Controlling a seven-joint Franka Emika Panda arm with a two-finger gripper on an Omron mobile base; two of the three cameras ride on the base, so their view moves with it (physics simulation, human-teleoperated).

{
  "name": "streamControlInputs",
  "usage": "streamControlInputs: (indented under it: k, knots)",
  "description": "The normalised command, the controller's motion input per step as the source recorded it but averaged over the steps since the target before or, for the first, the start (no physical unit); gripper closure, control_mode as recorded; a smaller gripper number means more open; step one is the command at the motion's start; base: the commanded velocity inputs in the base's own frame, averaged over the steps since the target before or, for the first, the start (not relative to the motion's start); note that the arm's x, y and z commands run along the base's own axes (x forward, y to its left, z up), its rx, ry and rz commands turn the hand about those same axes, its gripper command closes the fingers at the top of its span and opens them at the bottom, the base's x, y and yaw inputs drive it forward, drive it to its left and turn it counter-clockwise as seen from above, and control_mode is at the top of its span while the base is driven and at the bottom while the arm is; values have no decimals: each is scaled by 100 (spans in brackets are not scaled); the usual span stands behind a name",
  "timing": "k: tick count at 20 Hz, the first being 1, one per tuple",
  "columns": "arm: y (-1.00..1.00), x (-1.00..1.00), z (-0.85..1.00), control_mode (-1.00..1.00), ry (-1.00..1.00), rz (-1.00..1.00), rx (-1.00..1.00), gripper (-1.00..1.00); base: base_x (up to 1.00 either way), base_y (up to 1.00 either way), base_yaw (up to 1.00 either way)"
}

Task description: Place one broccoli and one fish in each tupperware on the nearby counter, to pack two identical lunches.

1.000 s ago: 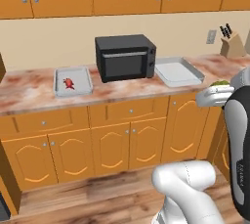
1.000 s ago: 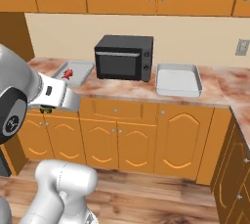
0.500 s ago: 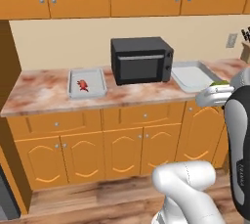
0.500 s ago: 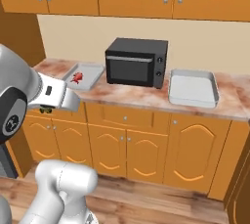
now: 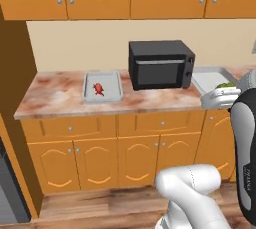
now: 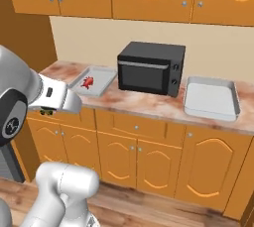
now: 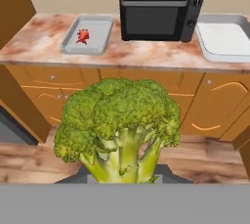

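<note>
Green broccoli (image 7: 117, 130) is pinched in my gripper (image 7: 122, 176); transport step is in hand; next I lower it into the left tupperware (image 7: 103, 41) beside the red fish (image 7: 82, 36).

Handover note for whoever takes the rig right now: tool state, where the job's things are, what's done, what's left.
Tool: shut on the broccoli, carried in front of the counter.
Left tupperware: holds one red fish, no broccoli.
Right tupperware, right of the microwave: nothing seen inside.
Done: one fish placed, one broccoli picked up.
Left: put this broccoli in a tupperware, then add what is missing so each holds one fish and one broccoli. The second fish and broccoli are not in sight.
</note>
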Motion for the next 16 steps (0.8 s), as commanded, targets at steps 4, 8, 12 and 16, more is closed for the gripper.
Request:
streamControlInputs:
  k: [4,8,12,16]
  knots:
    - [0,0,0,100,0,0,0,100,100,71,28]
    - [0,0,0,100,0,0,0,100,100,68,30]
    - [0,0,0,100,0,0,0,100,72,39,10]
    - [0,0,0,100,0,0,0,100,17,2,-4]
